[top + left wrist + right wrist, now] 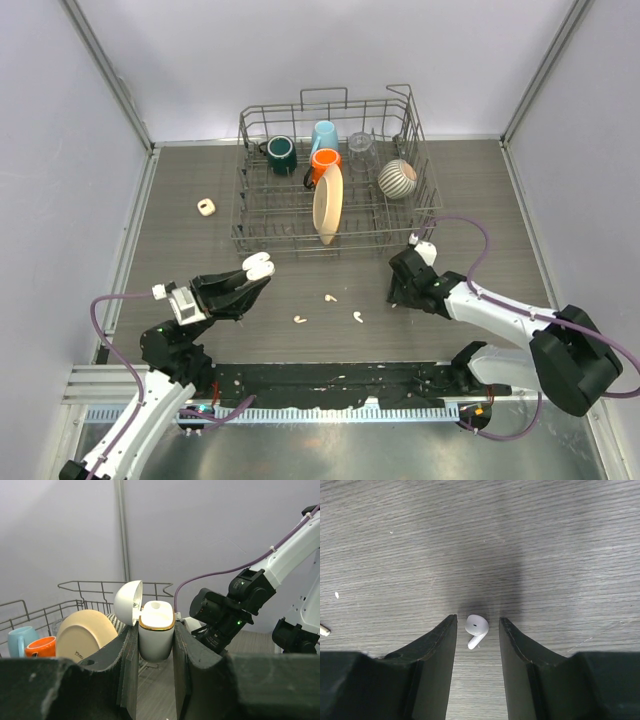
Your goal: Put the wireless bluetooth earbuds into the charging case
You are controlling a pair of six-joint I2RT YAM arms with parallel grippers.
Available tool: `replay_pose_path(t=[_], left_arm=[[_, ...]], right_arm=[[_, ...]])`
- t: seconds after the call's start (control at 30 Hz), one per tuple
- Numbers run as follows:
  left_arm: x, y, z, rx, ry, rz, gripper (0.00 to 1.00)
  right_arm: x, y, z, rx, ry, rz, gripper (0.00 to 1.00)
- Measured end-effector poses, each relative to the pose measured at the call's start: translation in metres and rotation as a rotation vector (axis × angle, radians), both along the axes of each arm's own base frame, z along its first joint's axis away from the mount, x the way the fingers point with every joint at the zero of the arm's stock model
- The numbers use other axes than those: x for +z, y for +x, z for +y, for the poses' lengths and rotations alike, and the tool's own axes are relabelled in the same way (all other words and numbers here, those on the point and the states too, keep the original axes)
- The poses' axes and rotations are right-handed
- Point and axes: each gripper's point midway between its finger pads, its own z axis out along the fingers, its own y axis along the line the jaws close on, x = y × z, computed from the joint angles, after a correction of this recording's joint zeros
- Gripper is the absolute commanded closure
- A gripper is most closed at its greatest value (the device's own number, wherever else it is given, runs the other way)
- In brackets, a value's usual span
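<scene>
My left gripper (pixel 255 280) is shut on an open white charging case (pixel 258 265) with a gold rim and holds it above the table. In the left wrist view the case (pixel 156 632) sits upright between the fingers, its lid flipped back. My right gripper (pixel 398 296) is open and points down at the table. In the right wrist view one white earbud (pixel 476 626) lies on the wood between its fingertips (pixel 451 630), apart from both. Three more earbuds lie on the table: one (pixel 330 297), another (pixel 300 320) and a third (pixel 358 316).
A wire dish rack (pixel 250 215) stands at the back with a dark green mug (pixel 281 152), a blue mug (pixel 323 134), an orange mug (pixel 324 160), a glass (pixel 361 147), a striped bowl (pixel 397 178) and a cream plate (pixel 327 203). A second small cream case (pixel 206 207) lies left of the rack.
</scene>
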Motion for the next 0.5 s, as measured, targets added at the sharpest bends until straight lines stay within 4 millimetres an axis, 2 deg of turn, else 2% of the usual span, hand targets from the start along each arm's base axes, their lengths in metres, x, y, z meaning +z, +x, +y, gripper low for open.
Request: replay_pose_path(t=[0.3,0.5], left_arm=[[-0.0008,-0.0003,0.0001,0.0,0.002,0.003,1.0],[-0.0011,-0.0007,-0.0002,-0.002,0.004,0.003,1.0]], right_arm=[[-0.0011,0.0017,-0.0002,-0.009,-0.025,0.003,0.66],[-0.0015,0.0037,0.0005,-0.009,-0.042,0.007,0.66]])
